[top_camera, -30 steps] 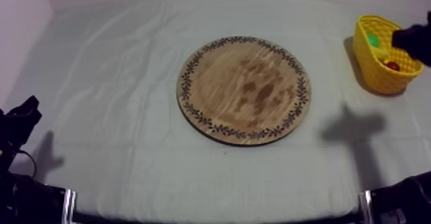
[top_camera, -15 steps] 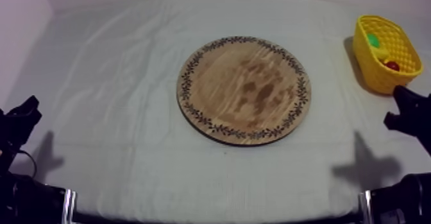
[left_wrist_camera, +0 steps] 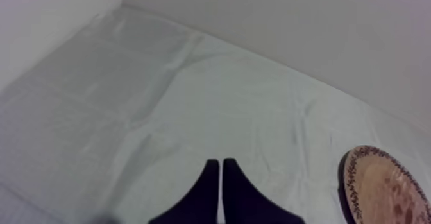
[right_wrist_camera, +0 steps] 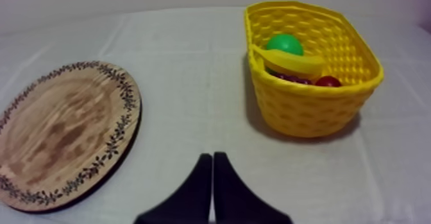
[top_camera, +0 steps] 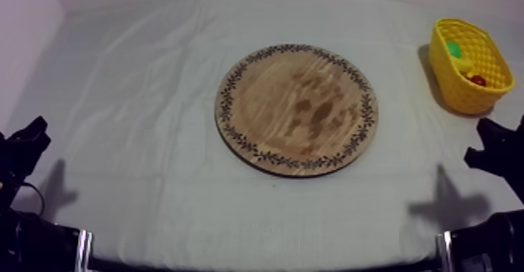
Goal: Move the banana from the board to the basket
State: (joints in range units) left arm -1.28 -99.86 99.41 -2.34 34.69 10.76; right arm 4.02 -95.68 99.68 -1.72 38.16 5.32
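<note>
at our left wrist, the two black fingers of our left gripper lie pressed together in a narrow wedge, clenched on nothing, over the grey-white cloth. off to one side of them we see an arc of the round wooden board with its patterned rim, apart from the fingers.

at our right wrist, our right gripper is clenched the same way, its fingers closed flat against each other with nothing between them. it points at the strip of cloth between the board and the yellow basket, touching neither.

the banana lies inside the basket, stretched across it. a green toy fruit sits just behind it, touching it, and a small red fruit sits just beside its end, against the basket's wall. something dark lies under the banana; we cannot tell what it is.

from above, the board fills the middle of the frame and the basket stands at the upper right. our right gripper sits at the right edge, just below the basket, and throws a shadow on the cloth at the lower right. our left gripper sits low at the lower left edge, well apart from the board.
</note>
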